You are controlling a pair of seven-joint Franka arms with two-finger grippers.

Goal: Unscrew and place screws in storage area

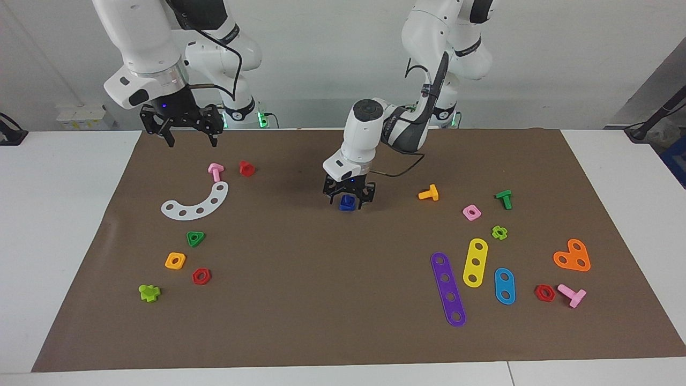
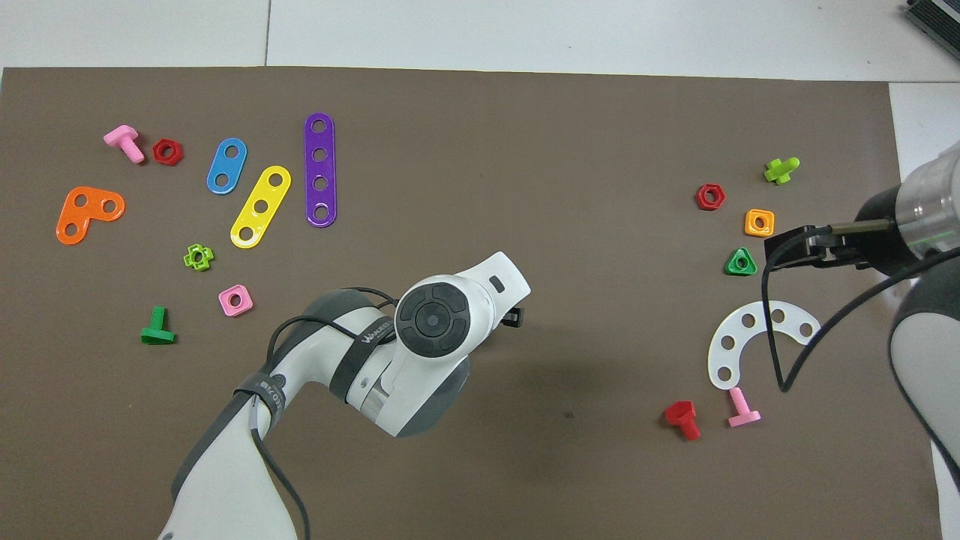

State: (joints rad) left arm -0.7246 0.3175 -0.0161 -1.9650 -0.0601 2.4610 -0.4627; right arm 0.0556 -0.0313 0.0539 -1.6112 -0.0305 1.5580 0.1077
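My left gripper (image 1: 348, 197) reaches down to the middle of the brown mat (image 1: 300, 300). Its fingers stand on either side of a small blue piece (image 1: 347, 202) that sits at mat level. The piece looks blocky with a squarish top, and I cannot tell the blue bolt from a nut here. In the overhead view the left arm's wrist (image 2: 435, 322) hides the piece and the fingers. My right gripper (image 1: 185, 133) is open and empty, raised over the mat's edge at the right arm's end, near a pink bolt (image 1: 215, 171). It also shows in the overhead view (image 2: 795, 251).
At the right arm's end lie a white arc plate (image 1: 197, 203), a red bolt (image 1: 246, 168), and green, orange and red nuts (image 1: 195, 238). At the left arm's end lie an orange bolt (image 1: 429, 193), a green bolt (image 1: 504, 199), a pink nut (image 1: 471, 213) and coloured strips (image 1: 448, 289).
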